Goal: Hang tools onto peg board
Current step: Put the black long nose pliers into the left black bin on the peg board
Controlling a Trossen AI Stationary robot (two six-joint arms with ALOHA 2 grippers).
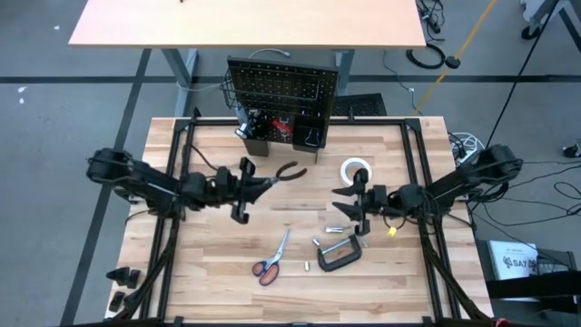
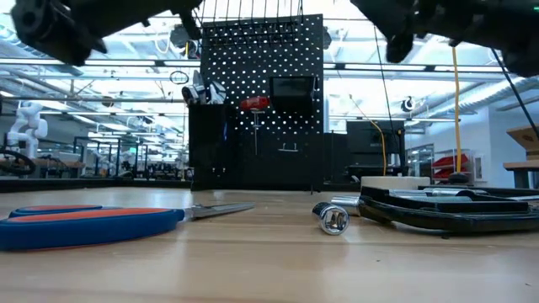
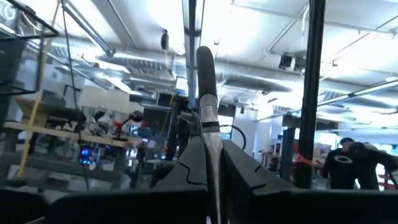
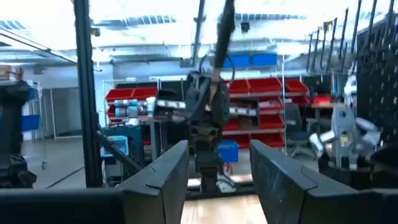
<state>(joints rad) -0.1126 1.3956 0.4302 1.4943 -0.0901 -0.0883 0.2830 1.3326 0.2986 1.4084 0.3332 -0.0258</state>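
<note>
Left gripper (image 1: 257, 186) pinching the dark-handled steel pliers (image 1: 283, 174) aloft, handles toward the right gripper, apparently for handing over to it; right gripper (image 1: 349, 203) spread empty near the white tape roll (image 1: 356, 170).

The tabletop (image 1: 227, 263) is seen from straight above; the low view looks level across it toward the peg board (image 2: 261, 101), shared with the overhead view.

left gripper (image 1: 257, 188) fingers pressed together; right gripper (image 1: 349, 205) fingers parted, both raised mid-table.
</note>
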